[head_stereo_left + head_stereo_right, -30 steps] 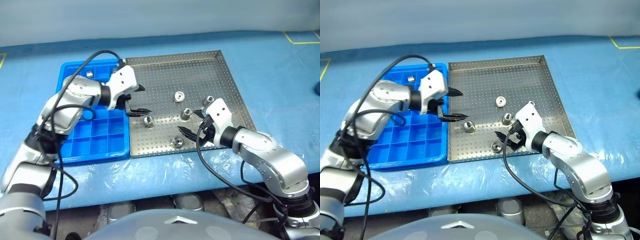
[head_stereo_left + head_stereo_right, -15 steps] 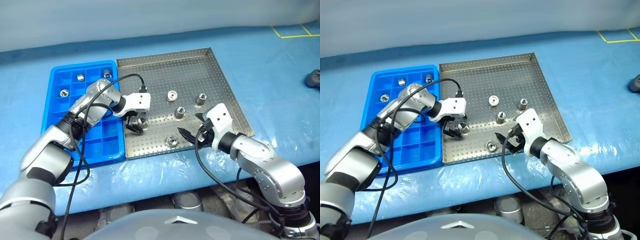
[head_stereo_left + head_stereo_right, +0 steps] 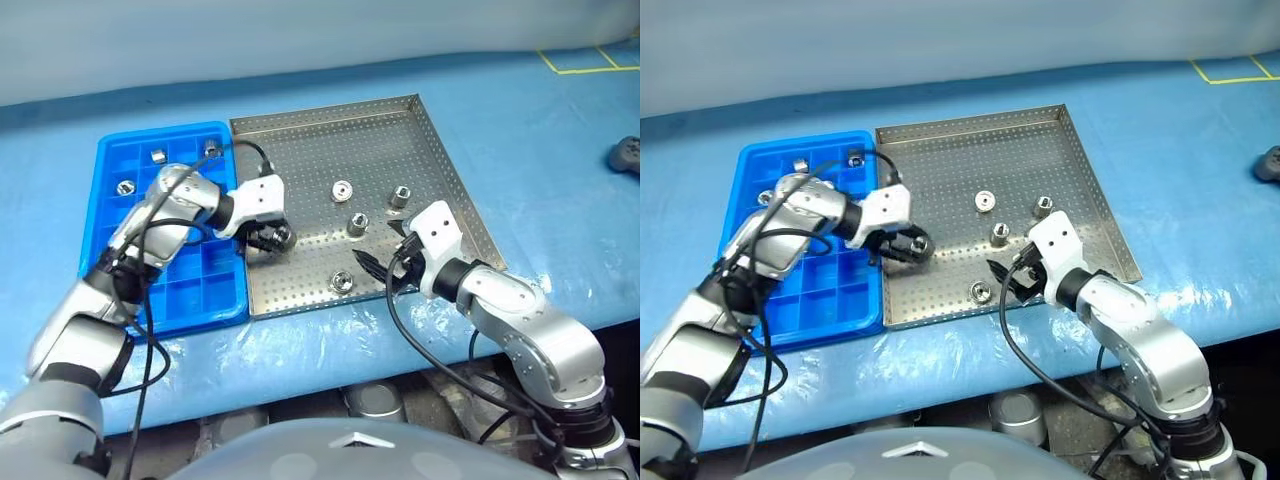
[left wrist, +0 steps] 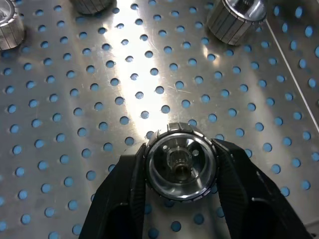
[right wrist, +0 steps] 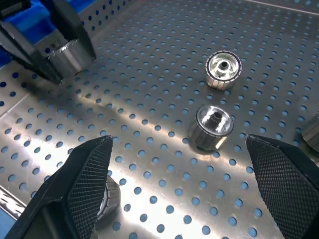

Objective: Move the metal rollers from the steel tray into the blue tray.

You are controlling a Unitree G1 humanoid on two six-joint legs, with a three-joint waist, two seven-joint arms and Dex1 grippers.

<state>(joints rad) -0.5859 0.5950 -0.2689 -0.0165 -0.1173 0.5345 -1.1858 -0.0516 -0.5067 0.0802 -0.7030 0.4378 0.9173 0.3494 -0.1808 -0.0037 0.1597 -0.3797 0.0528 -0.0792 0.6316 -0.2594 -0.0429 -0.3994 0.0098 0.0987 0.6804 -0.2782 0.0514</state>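
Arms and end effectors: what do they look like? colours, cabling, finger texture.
Both arms have silver-grey metallic links with black joint sections. A white housing sits at each wrist, and loose black cables loop along each arm. The left end effector has two smooth black fingers. The right end effector has two black fingers with finely cross-hatched pads.

A blue plastic sheet covers the table, glossy and wrinkled at its near edge. Yellow tape lines mark its far right corner.
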